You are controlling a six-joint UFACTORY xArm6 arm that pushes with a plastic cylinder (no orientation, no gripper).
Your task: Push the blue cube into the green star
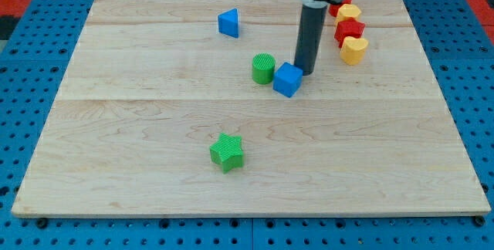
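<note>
The blue cube [288, 79] sits a little above the board's middle. My tip [306, 72] stands right against the cube's upper right side, touching or nearly so. The green star [227, 152] lies well below and to the left of the cube, in the lower middle of the board. A green cylinder [263, 68] stands just left of the cube, touching it or nearly so.
A blue triangular block [228, 23] lies near the view's top, left of the rod. At the top right several blocks stand in a column: a red block [340, 7], a yellow block [349, 13], a red block [350, 30] and a yellow heart-like block [354, 49]. The wooden board [116, 150] ends at blue pegboard.
</note>
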